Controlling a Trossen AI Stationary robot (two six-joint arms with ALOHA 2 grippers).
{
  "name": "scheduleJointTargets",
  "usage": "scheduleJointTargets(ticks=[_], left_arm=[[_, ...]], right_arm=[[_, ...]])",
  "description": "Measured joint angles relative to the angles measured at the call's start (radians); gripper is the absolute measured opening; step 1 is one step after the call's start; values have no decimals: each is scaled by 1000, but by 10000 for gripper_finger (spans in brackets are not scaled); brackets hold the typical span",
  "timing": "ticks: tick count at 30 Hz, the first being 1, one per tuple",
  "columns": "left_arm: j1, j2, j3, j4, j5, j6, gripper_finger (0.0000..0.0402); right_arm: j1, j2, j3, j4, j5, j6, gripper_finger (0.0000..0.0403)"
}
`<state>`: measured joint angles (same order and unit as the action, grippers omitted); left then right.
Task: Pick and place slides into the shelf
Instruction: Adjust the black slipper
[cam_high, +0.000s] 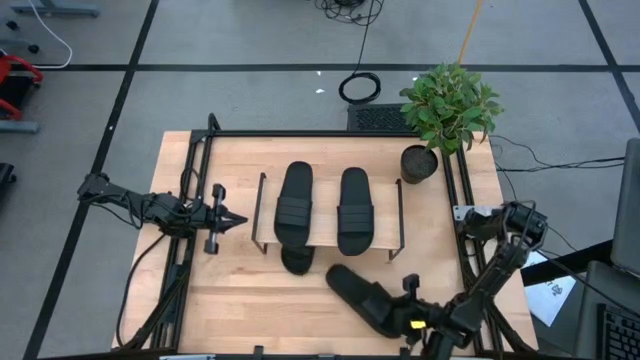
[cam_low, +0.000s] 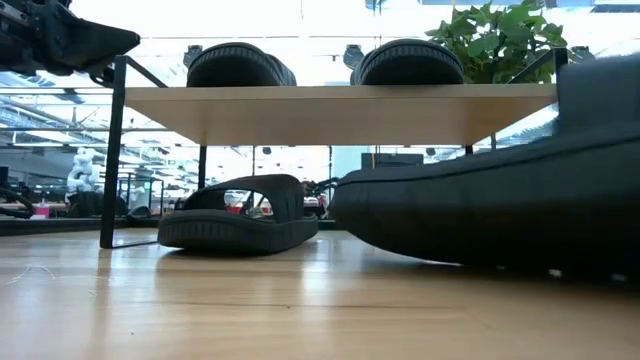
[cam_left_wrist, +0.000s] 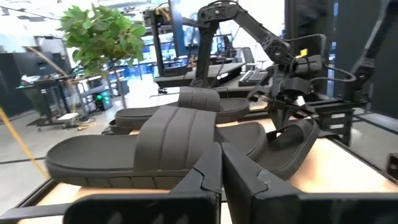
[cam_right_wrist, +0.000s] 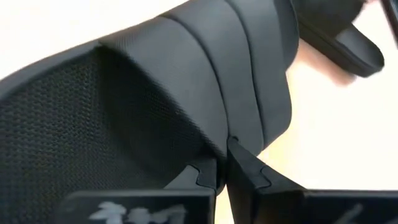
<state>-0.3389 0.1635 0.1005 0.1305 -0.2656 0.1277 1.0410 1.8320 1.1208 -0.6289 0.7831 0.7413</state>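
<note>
Two black slides (cam_high: 294, 205) (cam_high: 356, 210) lie sole-down side by side on the shelf's plank top (cam_high: 325, 212). Another slide (cam_low: 240, 215) rests on the table under the shelf, its end sticking out at the near side (cam_high: 297, 262). One more slide (cam_high: 355, 290) lies slanted on the table near the shelf's front, with my right gripper (cam_high: 397, 312) shut on it. My left gripper (cam_high: 238, 218) hangs level and shut to the left of the shelf, holding nothing. My right gripper pinches the edge of the slide's ribbed strap (cam_right_wrist: 239, 134) between its two fingers. It comes slanting down from the table's near right. The slide is tilted, its gripped side raised (cam_low: 540, 170) and its low end (cam_low: 380, 225) at the table; whether that end touches, I cannot tell.
A potted plant (cam_high: 445, 110) stands at the table's far right corner, just beyond the shelf's right wire frame (cam_high: 400, 215). Black rails (cam_high: 190, 200) run along the table's sides. Bare board lies at the near left (cam_high: 250, 310).
</note>
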Motion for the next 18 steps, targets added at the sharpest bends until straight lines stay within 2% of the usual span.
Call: scheduleJointTargets(ticks=[5, 8, 14, 18], left_arm=[[0, 0, 0, 2, 52, 27, 2], [0, 0, 0, 5, 58, 27, 9], [0, 0, 0, 5, 66, 16, 24], [0, 0, 0, 6, 123, 12, 30]], right_arm=[[8, 0, 0, 128, -51, -112, 10], [1, 0, 0, 167, -93, -125, 27], [-1, 0, -7, 213, -138, -102, 87], [0, 0, -15, 242, -158, -93, 135]])
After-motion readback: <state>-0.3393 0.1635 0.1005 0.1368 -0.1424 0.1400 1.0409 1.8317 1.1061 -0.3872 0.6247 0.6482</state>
